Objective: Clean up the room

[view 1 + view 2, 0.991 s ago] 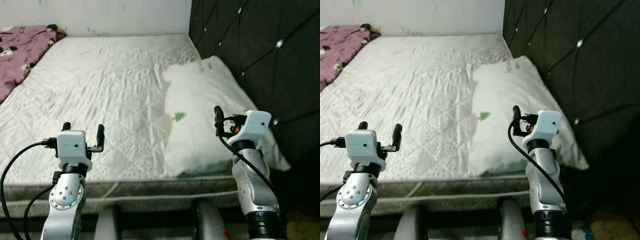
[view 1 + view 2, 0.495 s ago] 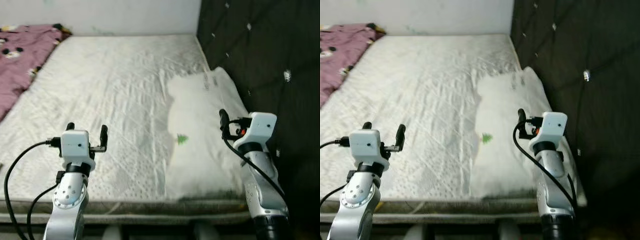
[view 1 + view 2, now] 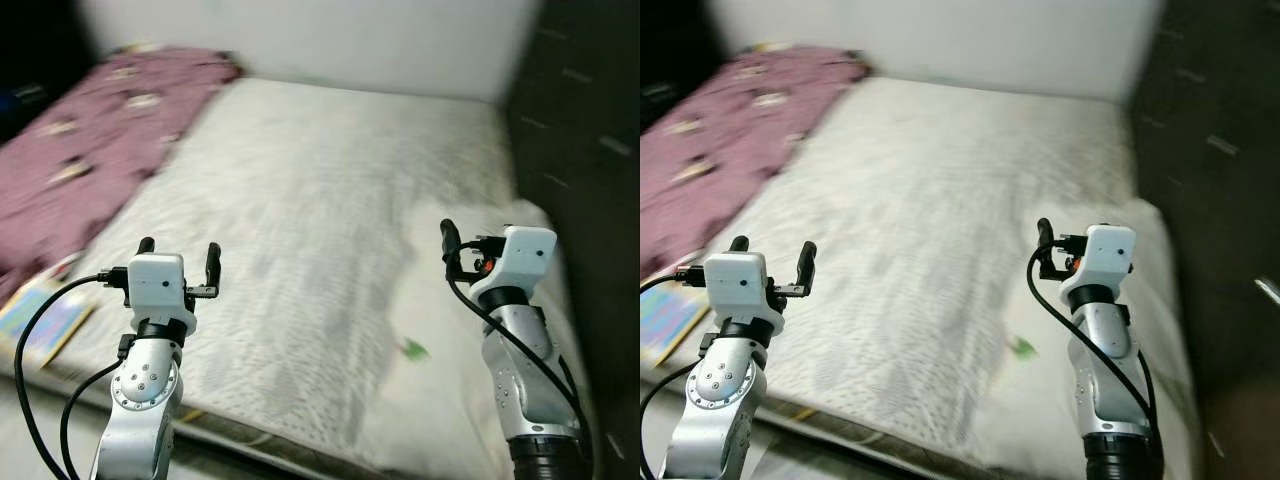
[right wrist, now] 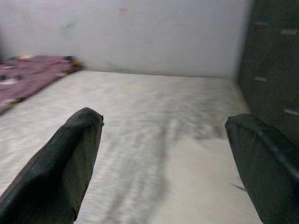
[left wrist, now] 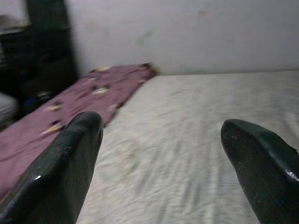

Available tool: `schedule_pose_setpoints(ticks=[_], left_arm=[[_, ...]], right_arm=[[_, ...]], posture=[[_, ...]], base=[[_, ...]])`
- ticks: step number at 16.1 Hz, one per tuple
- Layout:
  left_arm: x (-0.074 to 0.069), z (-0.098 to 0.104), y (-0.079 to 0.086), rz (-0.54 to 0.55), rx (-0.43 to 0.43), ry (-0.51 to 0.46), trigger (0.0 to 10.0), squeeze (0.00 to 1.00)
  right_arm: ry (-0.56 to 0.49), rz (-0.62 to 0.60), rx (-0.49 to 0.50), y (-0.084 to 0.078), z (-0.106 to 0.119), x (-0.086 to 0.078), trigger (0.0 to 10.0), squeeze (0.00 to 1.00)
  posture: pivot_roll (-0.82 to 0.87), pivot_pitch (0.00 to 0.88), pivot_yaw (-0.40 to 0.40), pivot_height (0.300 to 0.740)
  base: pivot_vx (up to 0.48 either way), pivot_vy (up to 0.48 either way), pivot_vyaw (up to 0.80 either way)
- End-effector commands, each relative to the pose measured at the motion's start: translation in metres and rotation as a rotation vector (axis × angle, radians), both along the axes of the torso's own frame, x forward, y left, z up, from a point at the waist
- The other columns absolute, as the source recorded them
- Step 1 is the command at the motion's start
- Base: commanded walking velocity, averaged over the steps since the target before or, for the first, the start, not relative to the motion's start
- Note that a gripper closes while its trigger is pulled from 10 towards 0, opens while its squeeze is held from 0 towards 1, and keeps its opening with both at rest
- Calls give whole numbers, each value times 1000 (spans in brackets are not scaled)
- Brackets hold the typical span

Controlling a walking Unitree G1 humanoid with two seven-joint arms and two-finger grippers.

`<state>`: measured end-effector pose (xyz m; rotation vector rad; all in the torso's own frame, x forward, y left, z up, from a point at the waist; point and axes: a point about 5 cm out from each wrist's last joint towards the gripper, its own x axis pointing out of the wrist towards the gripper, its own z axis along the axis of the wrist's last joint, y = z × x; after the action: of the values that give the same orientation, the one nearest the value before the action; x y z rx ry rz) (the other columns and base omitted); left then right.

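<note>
Both arms are raised over the bed; left end effector and right end effector spread apart, empty; the scene is motion-blurred.

Both head views look forward and down over the bed from its near edge, blurred. Each wrist view looks low along the bed toward the far wall, sharing the purple blanket.
</note>
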<state>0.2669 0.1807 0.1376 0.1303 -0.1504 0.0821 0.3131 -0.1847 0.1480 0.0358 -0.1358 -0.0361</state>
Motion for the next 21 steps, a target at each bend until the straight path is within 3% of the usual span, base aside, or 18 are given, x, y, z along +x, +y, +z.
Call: schedule_pose_setpoints(ticks=[1,11,14,21], left_arm=[[0,-1,2,18,3,15,10000,0],[5,0,4,35,-38,20,10000,0],[6,1,4,49,-16,17,10000,0],[7,-2,-4,9,-63,32,10000,0]], right_arm=[[17,-10,9,0,-3,-2,10000,0],[105,-34,-15,0,-15,1,10000,0],[99,-28,-16,0,-14,3,10000,0],[90,-18,-18,2,-13,5,10000,0]], posture=[[-8,11,35,740],[-10,7,30,740],[-8,1,27,740],[-8,0,26,740]], base=[[0,0,0],[0,0,-125],[0,0,-800],[0,35,0]])
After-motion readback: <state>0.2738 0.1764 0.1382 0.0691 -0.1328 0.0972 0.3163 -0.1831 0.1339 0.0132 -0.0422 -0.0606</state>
